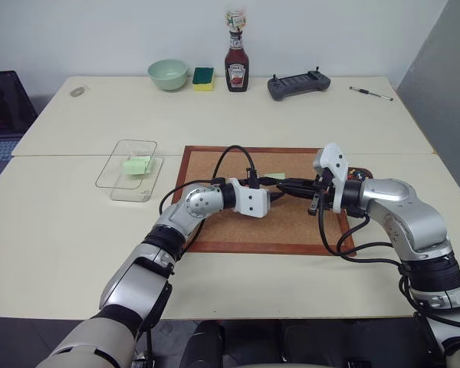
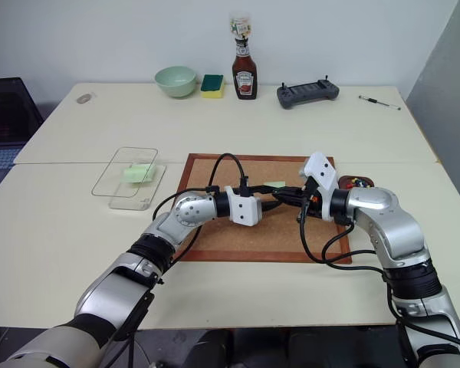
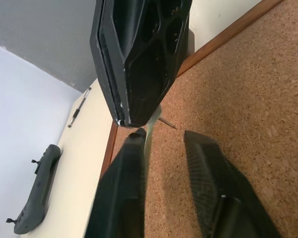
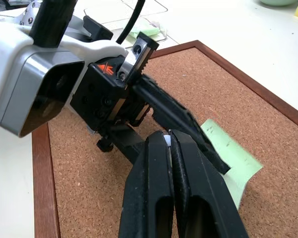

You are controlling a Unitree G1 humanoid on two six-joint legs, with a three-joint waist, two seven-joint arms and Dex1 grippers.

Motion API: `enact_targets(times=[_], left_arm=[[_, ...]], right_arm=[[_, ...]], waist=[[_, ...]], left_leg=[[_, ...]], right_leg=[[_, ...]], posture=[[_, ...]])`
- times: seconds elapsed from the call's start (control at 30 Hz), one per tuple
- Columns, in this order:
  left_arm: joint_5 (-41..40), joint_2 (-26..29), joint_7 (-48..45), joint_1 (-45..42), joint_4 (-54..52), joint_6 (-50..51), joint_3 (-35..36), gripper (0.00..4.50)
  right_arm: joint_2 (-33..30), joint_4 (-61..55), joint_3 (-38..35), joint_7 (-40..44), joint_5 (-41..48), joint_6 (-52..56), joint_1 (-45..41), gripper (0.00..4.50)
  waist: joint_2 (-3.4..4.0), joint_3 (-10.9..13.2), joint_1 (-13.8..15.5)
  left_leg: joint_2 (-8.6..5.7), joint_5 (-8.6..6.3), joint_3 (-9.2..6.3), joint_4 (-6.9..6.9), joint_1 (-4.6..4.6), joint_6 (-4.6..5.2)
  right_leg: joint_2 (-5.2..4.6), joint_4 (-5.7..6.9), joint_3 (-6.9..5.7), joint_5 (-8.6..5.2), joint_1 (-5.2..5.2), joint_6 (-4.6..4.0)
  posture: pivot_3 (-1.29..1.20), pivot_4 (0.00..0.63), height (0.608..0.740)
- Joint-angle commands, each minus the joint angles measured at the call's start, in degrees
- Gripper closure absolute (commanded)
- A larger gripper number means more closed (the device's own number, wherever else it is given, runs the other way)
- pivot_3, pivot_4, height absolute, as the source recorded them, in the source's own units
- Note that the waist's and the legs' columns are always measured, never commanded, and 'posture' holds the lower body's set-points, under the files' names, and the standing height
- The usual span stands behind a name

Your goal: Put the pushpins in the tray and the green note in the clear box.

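Green note [image 4: 233, 158] is the thing in play: the pale slip sits over the middle of the cork board [image 1: 238, 230], held up off the cork between the two grippers that meet there. The right gripper [image 4: 170, 139] has its fingers pressed together, with a small pale thing nipped at the tips; it looks like the head of a pushpin [image 4: 165, 139], though I can't be sure, and a thin metal pin [image 3: 167, 122] pokes out beside the paper in the left wrist view. The left gripper [image 3: 164, 141] has one finger against the edge of the note and the other standing off it, so it looks caught halfway through closing; whether it really has the paper I cannot tell.

To my eye the step is pulling the pin free of the note. To do it well, the left fingers should close fully on the paper near the pin, flat on both faces, before anything pulls. Then the right should draw straight back along the pin, no twisting, or the thin paper may tear or slip.

The clear box [image 1: 111, 182] waits on the table [image 1: 77, 222] just left of the board, a folded green piece [image 1: 137, 165] already in it. The brown tray [image 2: 366, 181] peeks out behind the right arm, holding a few coloured pins.
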Motion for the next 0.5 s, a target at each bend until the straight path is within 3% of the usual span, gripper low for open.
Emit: enact_targets(times=[0.03,0.1,0.5], left_arm=[[0.71,-0.18,1.78,-1.88,0.13,-1.03,-0.18,4.11],[0.56,-0.46,2.14,-2.07,0.3,-1.0,0.03,4.44],[2.47,-0.39,4.35,-2.41,0.23,-2.02,-0.68,4.44]], right_arm=[[0.42,-2.07,-1.71,-0.52,1.55,-0.04,-1.61,4.5],[0.53,-1.97,-1.8,-0.72,1.64,0.16,-1.77,4.5],[2.84,-0.22,-4.94,-5.14,4.0,3.85,-3.51,4.5]], waist=[[0.0,0.0,0.0],[0.0,0.0,-0.01],[0.0,0.0,-0.04]], left_leg=[[0.0,0.0,0.0,0.0,0.0,0.0],[0.0,0.0,0.0,0.0,0.0,0.0],[0.0,0.0,0.0,0.02,0.0,0.0]], right_leg=[[0.0,0.0,0.0,0.0,0.0,0.0],[0.0,0.0,0.0,0.0,0.0,0.0],[0.0,0.02,0.0,0.0,0.0,0.0]], posture=[[0.0,0.15,0.74],[0.0,0.15,0.74],[0.0,0.15,0.74]])
